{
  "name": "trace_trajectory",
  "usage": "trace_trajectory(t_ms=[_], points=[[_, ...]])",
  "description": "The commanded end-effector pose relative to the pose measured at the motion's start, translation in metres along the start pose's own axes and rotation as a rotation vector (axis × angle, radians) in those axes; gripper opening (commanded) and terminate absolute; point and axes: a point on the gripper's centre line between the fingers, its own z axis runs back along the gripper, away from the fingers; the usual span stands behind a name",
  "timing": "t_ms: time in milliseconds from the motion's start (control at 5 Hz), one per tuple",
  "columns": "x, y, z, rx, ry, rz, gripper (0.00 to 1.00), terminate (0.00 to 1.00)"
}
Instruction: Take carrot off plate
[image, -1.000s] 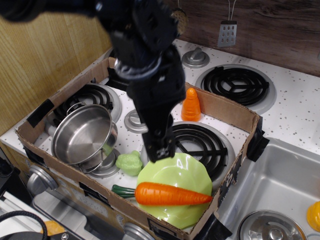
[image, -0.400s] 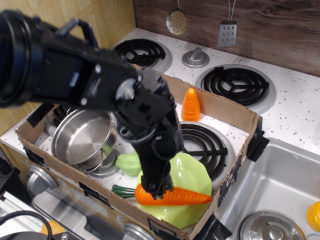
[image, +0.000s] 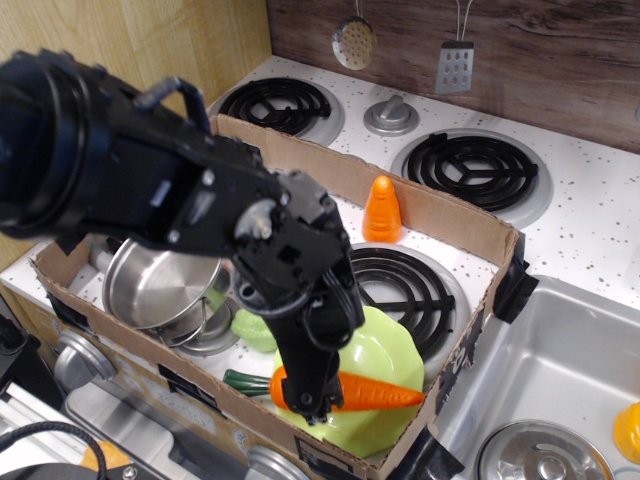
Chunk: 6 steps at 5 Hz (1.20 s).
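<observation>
Speckled white toy stovetop (image: 590, 225) against a dark wood-grain back wall, with a shallow cardboard tray (image: 440, 215) set over its front burners.

Carrot (image: 375, 392): long, tapered, glossy orange plastic, dark green stem end (image: 245, 381) pointing left; lies across the front of the plate, its thick end under the gripper.

Plate (image: 385, 345): light lime-green plastic, scalloped rim, in the tray's front right corner, partly over a black coil burner (image: 405, 285).

Gripper (image: 305, 400): black, reaching down onto the carrot's thick end; fingers appear to straddle it, though whether the jaws are closed on it cannot be told.

Bumpy light green toy lump (image: 255, 328): just left of the plate, partly behind the arm.

Steel pot (image: 165, 280): tilted, at the tray's left.

Short orange cone (image: 381, 210): upright by the tray's far wall.

Steel sink (image: 560, 400): right of the tray.

Skimmer (image: 354, 42) and spatula (image: 455, 66): hanging on the back wall.
</observation>
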Motion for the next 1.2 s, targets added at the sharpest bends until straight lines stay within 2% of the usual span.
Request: trace_trajectory(t_ms=[0, 400, 600, 1000], points=[[-0.006, -0.003, -0.013, -0.011, 0.004, 0.005, 1.00, 0.00], [-0.007, 0.002, -0.021, 0.024, 0.034, -0.001, 1.00, 0.00], [-0.008, 0.002, -0.030, 0.079, 0.023, 0.009, 1.00, 0.00], [-0.011, 0.009, -0.034, 0.118, 0.024, -0.001, 1.00, 0.00]])
